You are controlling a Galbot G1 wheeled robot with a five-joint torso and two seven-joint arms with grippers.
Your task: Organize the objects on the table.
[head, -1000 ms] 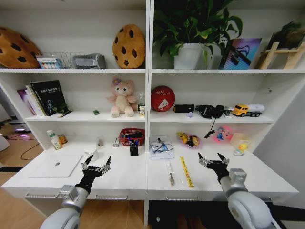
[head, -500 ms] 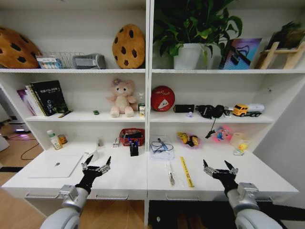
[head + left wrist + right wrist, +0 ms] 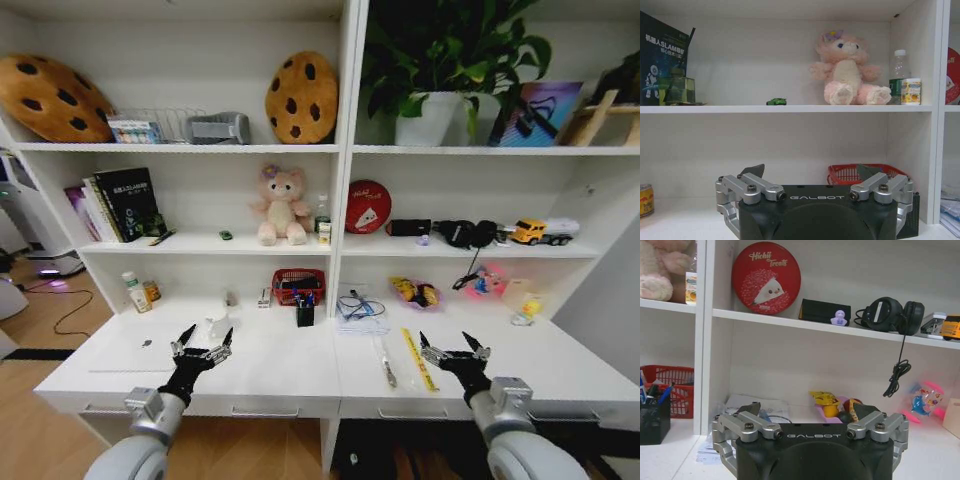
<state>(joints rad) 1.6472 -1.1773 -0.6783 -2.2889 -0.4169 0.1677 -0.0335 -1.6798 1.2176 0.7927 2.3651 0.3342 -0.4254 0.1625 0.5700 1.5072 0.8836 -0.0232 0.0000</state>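
From the head view, both grippers hover over the table (image 3: 270, 375) with fingers spread: left gripper (image 3: 202, 347) near the laptop (image 3: 140, 352), right gripper (image 3: 455, 350) just beside the ruler (image 3: 416, 358) and pen (image 3: 386, 366). A low reach could sweep these off. In the left wrist view the toy car (image 3: 776, 101) sits on a shelf. In the right wrist view, the pen holder (image 3: 654, 410) stands nearby.

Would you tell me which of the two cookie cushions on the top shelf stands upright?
The smaller cookie cushion beside the middle post stands upright; the larger one leans.
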